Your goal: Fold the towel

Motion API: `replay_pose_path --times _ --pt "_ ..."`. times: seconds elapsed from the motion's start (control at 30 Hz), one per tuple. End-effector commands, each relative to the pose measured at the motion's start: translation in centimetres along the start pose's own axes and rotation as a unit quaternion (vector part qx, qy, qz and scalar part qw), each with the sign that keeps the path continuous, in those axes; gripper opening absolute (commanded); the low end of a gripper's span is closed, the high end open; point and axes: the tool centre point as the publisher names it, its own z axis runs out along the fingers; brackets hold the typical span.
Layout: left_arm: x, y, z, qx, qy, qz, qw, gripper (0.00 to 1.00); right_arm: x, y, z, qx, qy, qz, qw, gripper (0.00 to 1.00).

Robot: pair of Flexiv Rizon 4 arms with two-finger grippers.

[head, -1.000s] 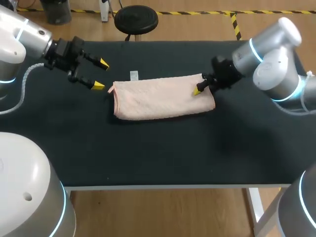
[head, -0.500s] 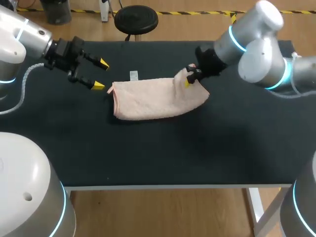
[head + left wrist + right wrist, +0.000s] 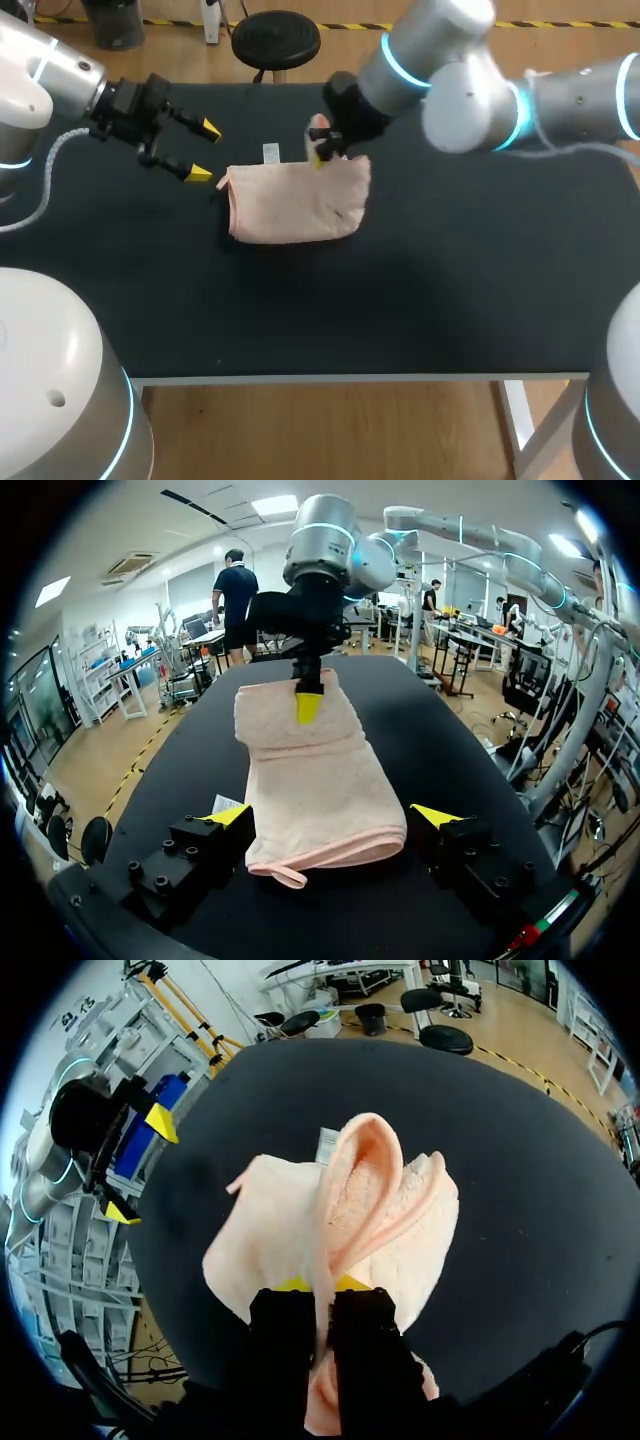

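I'm gripping the pink towel (image 3: 295, 200) w/ my right gripper (image 3: 320, 152). Both yellow tips are clamped on one edge from two sides, and that edge is standing up off the rest of the cloth as a raised, curled flap. My right arm is coming in from the right and reaching past the middle, so the gripper is sitting over the towel's far side. The rest of the towel is lying flat on the black table (image 3: 430, 300), left of centre and toward the far edge, w/ the lifted part hanging over its right half. In the right wrist view the flap is arching up ahead of the fingers, fuzzy inner side showing. A small white tag (image 3: 271, 152) is lying on the table just beside the towel's far edge, approx. next to the lifted flap. My left gripper (image 3: 203, 150) is hanging just off the towel's left end w/ fingers spread wide, holding nothing and not touching the cloth. From the left wrist view, the towel's near end is showing a thin hem loop sticking out.
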Motion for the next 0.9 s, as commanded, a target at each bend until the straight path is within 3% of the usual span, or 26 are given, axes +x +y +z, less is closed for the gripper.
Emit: replay_pose_path --times 0.03,0.27,0.47,0.5,0.53,0.57,0.77,0.9 --pt "0.1 0.0 0.0 0.000 -0.001 0.001 1.000 1.00 3.6 1.2 0.9 0.002 -0.041 -0.011 0.999 0.00" --pt "0.1 0.0 0.0 0.000 -0.001 0.001 1.000 1.00 7.4 2.1 2.9 0.007 -0.046 -0.034 0.998 0.00" --pt "0.1 0.0 0.0 0.000 -0.001 0.001 1.000 1.00 8.2 1.6 4.8 0.033 -0.056 -0.019 0.998 0.00" --pt "0.1 0.0 0.0 0.000 -0.001 0.001 1.000 1.00 8.7 1.5 4.8 0.037 -0.054 -0.019 0.998 0.13" --pt "0.1 0.0 0.0 0.000 -0.001 0.001 1.000 1.00 9.1 1.5 4.7 0.039 -0.058 -0.022 0.997 0.73" --pt "0.1 0.0 0.0 0.000 -0.001 0.001 1.000 1.00 9.4 1.5 4.6 0.038 -0.056 -0.022 0.997 1.00" --pt "0.1 0.0 0.0 0.000 -0.001 0.001 1.000 1.00 10.9 1.3 2.5 0.026 -0.057 -0.037 0.997 1.00" --pt "0.1 0.0 0.0 0.000 -0.001 0.001 1.000 1.00 10.2 1.2 1.7 0.018 -0.070 -0.027 0.997 1.00"
